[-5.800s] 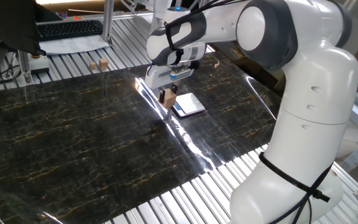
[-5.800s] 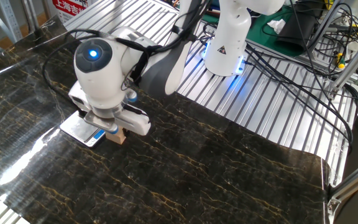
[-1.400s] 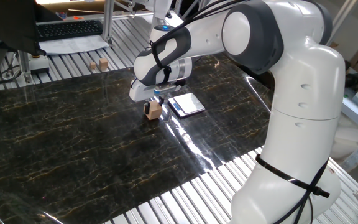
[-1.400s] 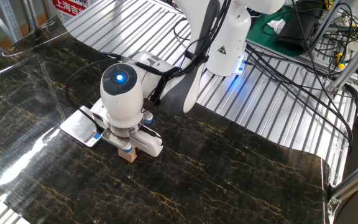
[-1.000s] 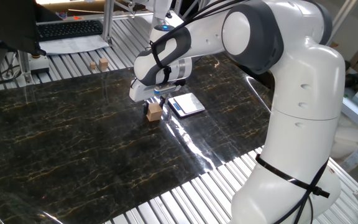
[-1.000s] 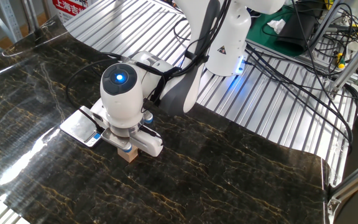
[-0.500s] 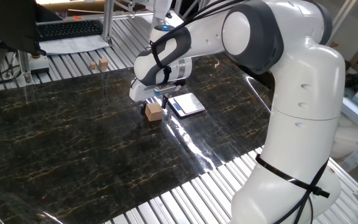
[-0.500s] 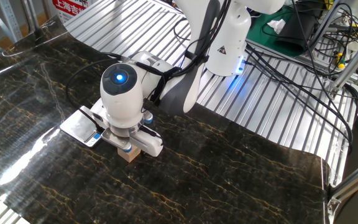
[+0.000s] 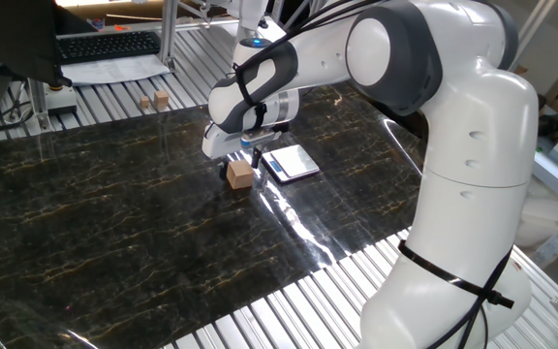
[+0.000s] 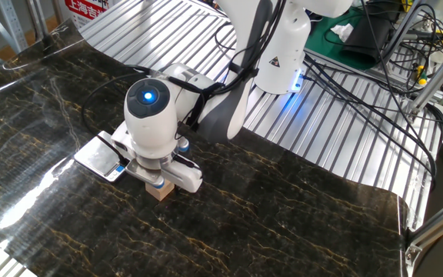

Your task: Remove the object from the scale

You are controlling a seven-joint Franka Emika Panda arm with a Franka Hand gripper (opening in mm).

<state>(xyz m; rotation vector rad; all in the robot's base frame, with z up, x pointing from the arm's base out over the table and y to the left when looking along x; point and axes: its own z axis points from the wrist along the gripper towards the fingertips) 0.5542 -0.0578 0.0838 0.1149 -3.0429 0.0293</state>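
The small light-brown wooden cube (image 9: 240, 174) sits flat on the dark marble tabletop, left of the scale (image 9: 292, 162); the scale's silvery plate is bare. In the other fixed view the cube (image 10: 158, 193) lies right of the scale (image 10: 97, 158), mostly hidden under the hand. My gripper (image 9: 244, 158) hangs just above the cube, and its fingers look parted and off the cube's sides. There the gripper (image 10: 161, 183) points straight down over the cube.
Two smaller wooden blocks (image 9: 153, 100) stand on the slatted metal at the back left, near white paper sheets (image 9: 114, 68) and a keyboard (image 9: 105, 44). The arm's base (image 10: 279, 54) and cables (image 10: 375, 85) are at the near right. The marble sheet's edge (image 9: 356, 257) meets the slats.
The gripper carried the cube from beside the scale to the left and set it down. In the last second the cube settled flat and the gripper opened.
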